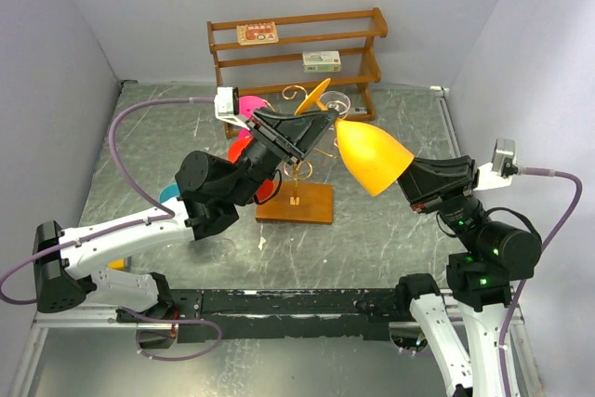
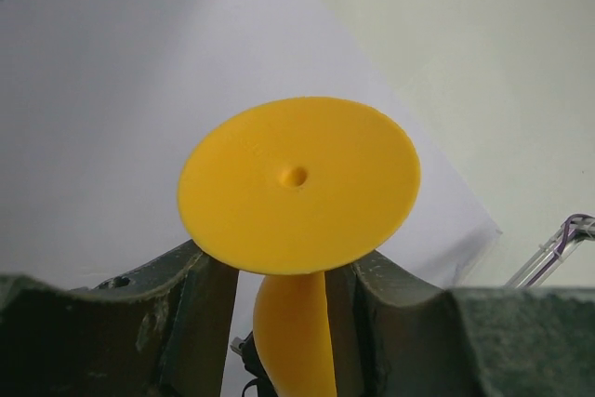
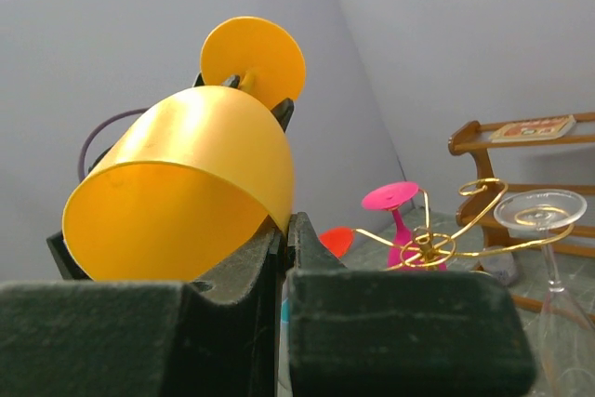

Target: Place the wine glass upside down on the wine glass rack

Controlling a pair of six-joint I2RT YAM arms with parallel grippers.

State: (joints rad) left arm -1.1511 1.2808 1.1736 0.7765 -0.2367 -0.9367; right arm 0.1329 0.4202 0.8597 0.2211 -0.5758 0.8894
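The yellow wine glass [image 1: 372,157] hangs on its side in the air above the table, between both arms. My left gripper [image 1: 319,118] is closing round its stem just below the round foot [image 2: 297,183], with a finger on each side. My right gripper [image 1: 409,174] is shut on the rim of the bowl [image 3: 186,183], the rim pinched between its fingers [image 3: 321,258]. The gold wire wine glass rack [image 1: 296,202] stands on its square wooden base below the left gripper. It also shows in the right wrist view [image 3: 428,248].
A pink glass [image 3: 390,197] and a clear glass [image 3: 539,211] hang upside down on the rack. A red glass [image 3: 337,241] hangs at its left side. A brown wooden three-tier shelf [image 1: 297,48] with small boxes stands at the back wall. A teal object [image 1: 169,194] lies by the left arm.
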